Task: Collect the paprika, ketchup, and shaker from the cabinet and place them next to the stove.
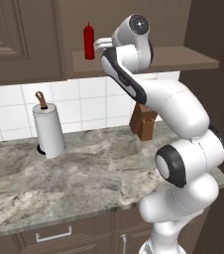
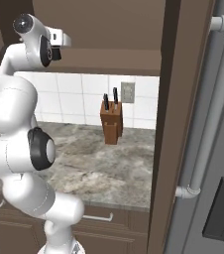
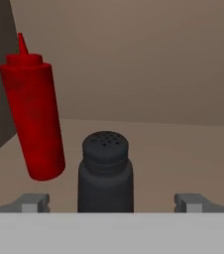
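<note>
the step in hand looks like the reach for the shaker (image 3: 105, 171), which stands on the cabinet (image 1: 148, 58) shelf straight ahead of the pincer (image 3: 112, 202), centred between its fingertips (both spread wide, holding nothing). the ketchup (image 3: 32, 116) stands just left of the shaker and a little farther in. next, i judge, a short advance and a squeeze on the shaker without nudging the bottle. no label or writing is readable on either.
</note>
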